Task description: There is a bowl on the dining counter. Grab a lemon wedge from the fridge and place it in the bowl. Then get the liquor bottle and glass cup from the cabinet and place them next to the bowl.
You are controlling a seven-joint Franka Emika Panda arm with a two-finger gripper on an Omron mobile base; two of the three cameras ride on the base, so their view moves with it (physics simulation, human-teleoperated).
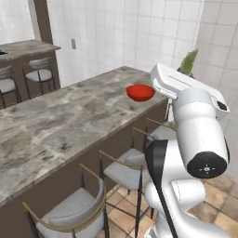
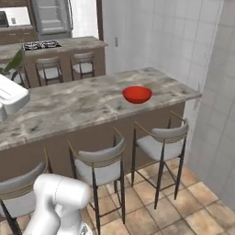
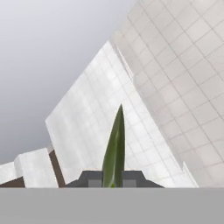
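The lemon wedge (image 3: pixel 114 151) is pinched in my claw (image 3: pixel 113 178), jaws drawn narrow on it. In the hand view it stands up between my fingertips (image 3: pixel 89 179) as a slim green-yellow sliver, its long axis running straight out along the line of the claw, pointed tip away from me. In the left base view its green tip (image 1: pixel 188 62) pokes up past my white forearm, and in the right base view it shows at the left edge (image 2: pixel 13 62).

The bowl (image 1: pixel 140 92), wide, red and empty as far as I can see, sits on the tabletop (image 1: pixel 56 121) near its far end, close to the stool-side edge (image 2: pixel 137 94). My claw is aimed upward at the tiled wall and ceiling, not at the bowl. From the left base view I judge the wedge to be held high, above and a little to the right of the bowl, and apart from it.

The coming move turns on that relation: I would need to tip the claw downward and bring it over the bowl's mouth before letting go. Grey-cushioned stools (image 2: pixel 160 142) line the near side.
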